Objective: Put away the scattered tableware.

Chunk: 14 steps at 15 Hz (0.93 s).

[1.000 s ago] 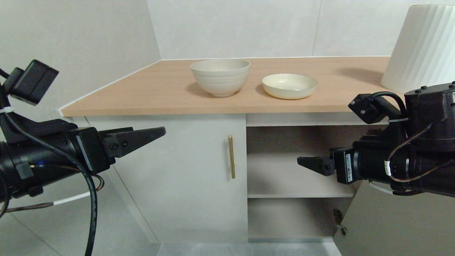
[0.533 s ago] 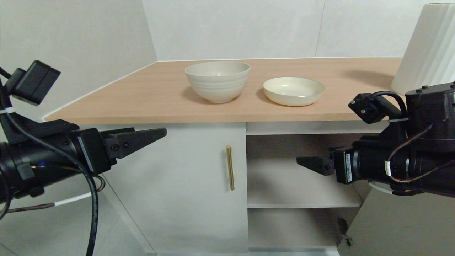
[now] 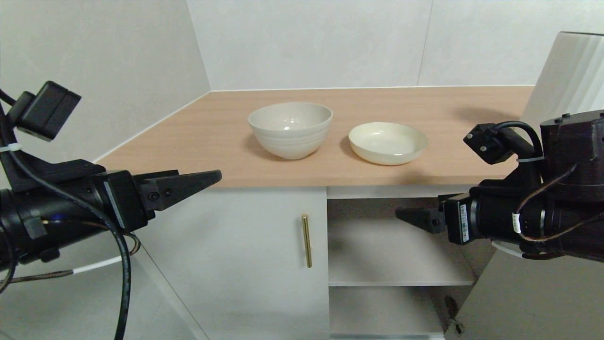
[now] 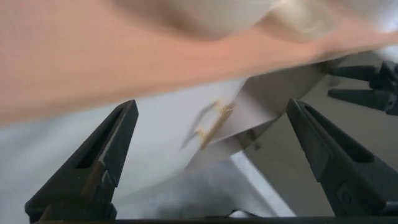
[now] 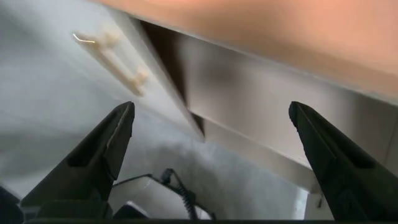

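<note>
left gripper [image 3: 207, 178]: nearest, at the left, level with the counter's front edge; fingers spread wide apart in its wrist view [image 4: 211, 106]; holds nothing
right gripper [image 3: 406, 217]: nearest, at the right, in front of the open compartment just under the counter edge; fingers spread wide [image 5: 211, 106]; holds nothing; apart from all tableware
cabinet door [image 3: 245, 264]: white, shut, below the counter's left part; upright brass handle [image 3: 306, 241] near its right edge
open compartment [image 3: 391, 208]: right of the shut door; a white shelf [image 3: 391, 264] splits it into upper and lower space; its swung-out door [image 3: 519, 302] is at bottom right
countertop [image 3: 212, 137]: light wood, runs into the wall corner
bowl [image 3: 290, 130]: deep, off-white, ribbed sides; upright on the countertop above the shut door; touched by no gripper
shallow dish [image 3: 388, 143]: cream, upright, just right of the bowl with a gap between; above the open compartment
ribbed white object [image 3: 566, 80]: tall, far right on the counter; what it is, cannot tell
walls [image 3: 306, 42]: pale tile behind and at left
</note>
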Motion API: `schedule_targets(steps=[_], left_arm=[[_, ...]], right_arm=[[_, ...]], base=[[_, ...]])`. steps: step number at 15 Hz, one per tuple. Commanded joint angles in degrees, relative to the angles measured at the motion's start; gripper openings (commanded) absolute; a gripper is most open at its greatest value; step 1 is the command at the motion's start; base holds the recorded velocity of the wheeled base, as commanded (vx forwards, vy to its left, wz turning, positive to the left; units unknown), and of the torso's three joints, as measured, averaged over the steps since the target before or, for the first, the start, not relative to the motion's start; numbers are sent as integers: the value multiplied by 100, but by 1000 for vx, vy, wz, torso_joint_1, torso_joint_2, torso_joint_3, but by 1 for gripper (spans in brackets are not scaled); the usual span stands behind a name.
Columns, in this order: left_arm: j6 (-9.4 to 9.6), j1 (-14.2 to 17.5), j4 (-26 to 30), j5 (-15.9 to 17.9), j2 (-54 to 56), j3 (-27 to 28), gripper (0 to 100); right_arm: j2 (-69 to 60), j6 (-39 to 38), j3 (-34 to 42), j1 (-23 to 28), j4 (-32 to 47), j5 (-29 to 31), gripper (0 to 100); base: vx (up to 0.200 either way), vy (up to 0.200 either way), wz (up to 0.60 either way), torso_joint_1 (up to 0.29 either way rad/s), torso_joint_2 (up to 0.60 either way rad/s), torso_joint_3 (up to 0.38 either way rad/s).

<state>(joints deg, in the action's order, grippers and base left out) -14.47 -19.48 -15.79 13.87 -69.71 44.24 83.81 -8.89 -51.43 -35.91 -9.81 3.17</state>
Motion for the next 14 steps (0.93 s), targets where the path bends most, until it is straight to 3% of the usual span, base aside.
schedule_targets(steps=[1,11,14], left_arm=[[-12,6,5,-7,-61,-3,100],[-12,-3,-3,1,-474,15,100],[-21,-38,58,414,-597,217,100]], right_arm=[[-5,1,2,14,6,-1,100],[56,1,2,49,-117,-9,100],[320,19,2,111,-434,-9,100]], base=[[0,0,0,105,-520,-281],[0,0,0,185,-477,-293],[0,0,0,191,-447,-255]])
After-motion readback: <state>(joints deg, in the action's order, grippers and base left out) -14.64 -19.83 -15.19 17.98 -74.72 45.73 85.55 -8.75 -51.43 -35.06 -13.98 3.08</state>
